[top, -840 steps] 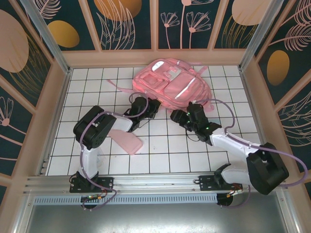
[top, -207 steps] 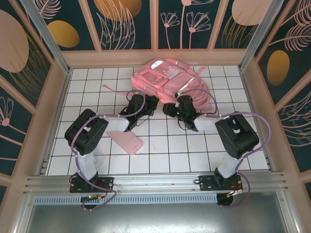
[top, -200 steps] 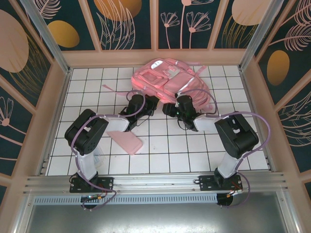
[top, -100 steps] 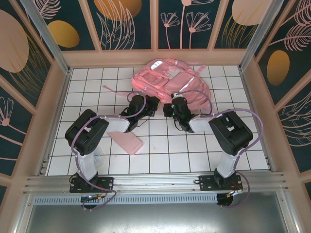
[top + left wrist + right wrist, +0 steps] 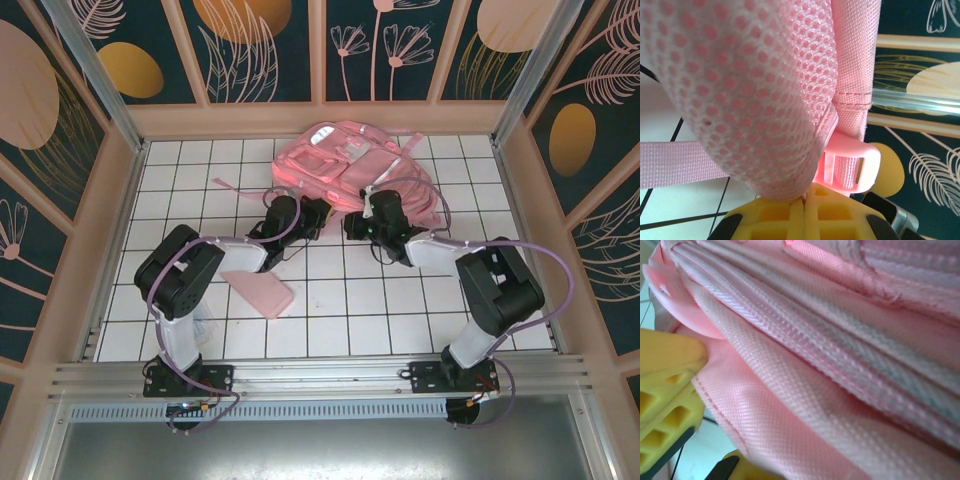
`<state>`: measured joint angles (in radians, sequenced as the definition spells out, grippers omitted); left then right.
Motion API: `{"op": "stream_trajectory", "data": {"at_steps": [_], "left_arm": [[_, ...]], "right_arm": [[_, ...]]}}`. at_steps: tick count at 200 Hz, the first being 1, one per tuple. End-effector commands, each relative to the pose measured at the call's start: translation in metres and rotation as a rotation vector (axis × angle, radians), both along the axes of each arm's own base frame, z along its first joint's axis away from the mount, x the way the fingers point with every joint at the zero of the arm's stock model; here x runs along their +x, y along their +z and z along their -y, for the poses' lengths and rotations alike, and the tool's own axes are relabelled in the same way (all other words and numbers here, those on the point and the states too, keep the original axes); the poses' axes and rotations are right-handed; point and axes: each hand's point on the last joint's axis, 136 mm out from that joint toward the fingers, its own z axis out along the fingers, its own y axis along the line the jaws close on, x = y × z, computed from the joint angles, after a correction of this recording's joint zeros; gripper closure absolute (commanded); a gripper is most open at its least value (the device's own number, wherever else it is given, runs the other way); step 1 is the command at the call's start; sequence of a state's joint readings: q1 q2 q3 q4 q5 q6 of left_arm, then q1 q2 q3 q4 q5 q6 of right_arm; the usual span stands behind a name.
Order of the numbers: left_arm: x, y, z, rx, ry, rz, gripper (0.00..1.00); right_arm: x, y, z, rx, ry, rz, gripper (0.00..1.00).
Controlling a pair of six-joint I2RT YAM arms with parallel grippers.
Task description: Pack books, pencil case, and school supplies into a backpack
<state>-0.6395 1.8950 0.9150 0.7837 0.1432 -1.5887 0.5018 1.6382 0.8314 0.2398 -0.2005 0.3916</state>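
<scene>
backpack [image 5: 350, 165]: lying at far centre of tiled table [image 5: 400, 320] | left gripper [image 5: 804, 199]: pinching its pink mesh edge beside a buckle [image 5: 850, 167] | right gripper [image 5: 356, 224]: clamped on backpack fabric | pencil case [image 5: 258, 290]: on tiles near left arm [image 5: 185, 275]

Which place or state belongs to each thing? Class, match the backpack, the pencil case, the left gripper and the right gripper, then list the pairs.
1 backpack
2 pencil case
3 left gripper
4 right gripper

A shut on the backpack's mesh, beside a pink buckle
B flat on the table, by the left arm
C far middle of the table
D shut on a woven fold of the backpack

Pairs: 1-C, 2-B, 3-A, 4-D
</scene>
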Motion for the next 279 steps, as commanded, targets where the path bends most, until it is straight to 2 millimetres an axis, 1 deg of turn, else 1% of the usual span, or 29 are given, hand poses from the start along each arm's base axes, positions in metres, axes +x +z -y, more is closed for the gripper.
{"op": "stream_trajectory", "data": {"at_steps": [1, 18, 33, 56, 71, 90, 107, 122, 137, 164, 172, 179, 186, 188, 195, 199, 205, 217, 223, 230, 231, 234, 236, 245, 259, 262, 266, 276, 279], "left_arm": [[0.033, 0.018, -0.024, 0.006, 0.082, 0.099, 1.0], [0.035, 0.015, -0.027, 0.03, 0.08, 0.105, 1.0], [0.037, 0.013, -0.031, 0.052, 0.083, 0.108, 1.0], [0.039, 0.01, -0.036, 0.065, 0.08, 0.108, 1.0], [0.041, 0.008, -0.041, 0.08, 0.076, 0.108, 1.0], [0.043, 0.004, -0.056, 0.116, 0.086, 0.107, 1.0], [0.043, 0.002, -0.07, 0.153, 0.097, 0.105, 1.0], [0.043, 0.0, -0.081, 0.181, 0.108, 0.105, 1.0], [0.045, -0.002, -0.089, 0.205, 0.117, 0.105, 1.0], [0.052, -0.006, -0.092, 0.22, 0.095, 0.111, 1.0], [0.057, -0.007, -0.094, 0.232, 0.09, 0.117, 1.0], [0.064, -0.008, -0.097, 0.249, 0.089, 0.123, 1.0], [0.066, -0.016, -0.101, 0.271, 0.08, 0.114, 1.0], [0.072, -0.009, -0.099, 0.267, 0.079, 0.132, 1.0], [0.08, -0.006, -0.098, 0.266, 0.065, 0.149, 1.0], [0.083, -0.006, -0.097, 0.267, 0.053, 0.153, 0.97], [0.087, -0.007, -0.095, 0.269, 0.033, 0.151, 0.86], [0.091, -0.008, -0.089, 0.267, -0.007, 0.142, 0.54], [0.091, -0.008, -0.088, 0.271, -0.012, 0.134, 0.44], [0.088, -0.005, -0.09, 0.268, -0.009, 0.132, 0.36], [0.087, -0.005, -0.09, 0.267, -0.008, 0.131, 0.31], [0.085, -0.004, -0.091, 0.266, -0.005, 0.131, 0.29], [0.083, -0.003, -0.092, 0.266, -0.003, 0.131, 0.24], [0.075, 0.0, -0.098, 0.273, 0.012, 0.13, 0.16], [0.06, 0.004, -0.105, 0.282, 0.013, 0.12, 0.15], [0.058, 0.009, -0.105, 0.275, 0.014, 0.123, 0.15], [0.048, 0.001, -0.108, 0.273, 0.012, 0.096, 0.15], [0.032, 0.006, -0.11, 0.226, 0.013, 0.083, 0.15], [0.028, 0.005, -0.111, 0.21, 0.016, 0.075, 0.14]], "right_arm": [[-0.024, -0.018, 0.026, -0.036, 0.034, -0.2, 1.0], [-0.034, -0.027, 0.035, -0.032, 0.047, -0.309, 1.0], [-0.044, -0.028, 0.034, -0.035, 0.098, -0.365, 1.0], [-0.054, -0.033, 0.041, -0.113, 0.122, -0.424, 1.0], [-0.054, -0.04, 0.056, -0.205, 0.104, -0.439, 1.0], [-0.053, -0.047, 0.08, -0.322, 0.07, -0.455, 1.0], [-0.052, -0.047, 0.1, -0.396, 0.04, -0.469, 1.0], [-0.052, -0.044, 0.111, -0.428, 0.025, -0.483, 1.0], [-0.053, -0.037, 0.112, -0.416, 0.013, -0.479, 1.0], [-0.054, -0.033, 0.1, -0.365, 0.03, -0.472, 1.0], [-0.054, -0.032, 0.094, -0.343, 0.041, -0.471, 1.0], [-0.055, -0.029, 0.083, -0.305, 0.066, -0.463, 1.0], [-0.055, -0.025, 0.067, -0.258, 0.098, -0.454, 1.0], [-0.055, -0.023, 0.063, -0.244, 0.107, -0.451, 1.0], [-0.054, -0.016, 0.045, -0.196, 0.142, -0.433, 1.0], [-0.053, -0.01, 0.034, -0.158, 0.167, -0.42, 1.0], [-0.051, 0.0, 0.015, -0.102, 0.204, -0.396, 1.0], [-0.046, 0.024, -0.021, 0.019, 0.273, -0.352, 1.0], [-0.043, 0.037, -0.036, 0.069, 0.302, -0.33, 1.0], [-0.039, 0.048, -0.051, 0.111, 0.326, -0.31, 1.0], [-0.039, 0.049, -0.054, 0.118, 0.329, -0.309, 1.0], [-0.036, 0.054, -0.06, 0.136, 0.338, -0.297, 1.0], [-0.035, 0.058, -0.064, 0.15, 0.348, -0.29, 1.0], [-0.029, 0.073, -0.079, 0.191, 0.383, -0.263, 1.0], [-0.016, 0.088, -0.093, 0.2, 0.394, -0.222, 1.0], [-0.012, 0.092, -0.095, 0.202, 0.396, -0.211, 1.0], [-0.009, 0.092, -0.097, 0.202, 0.395, -0.207, 1.0], [-0.004, 0.097, -0.102, 0.217, 0.404, -0.202, 1.0], [-0.006, 0.097, -0.107, 0.223, 0.419, -0.205, 1.0]]}}
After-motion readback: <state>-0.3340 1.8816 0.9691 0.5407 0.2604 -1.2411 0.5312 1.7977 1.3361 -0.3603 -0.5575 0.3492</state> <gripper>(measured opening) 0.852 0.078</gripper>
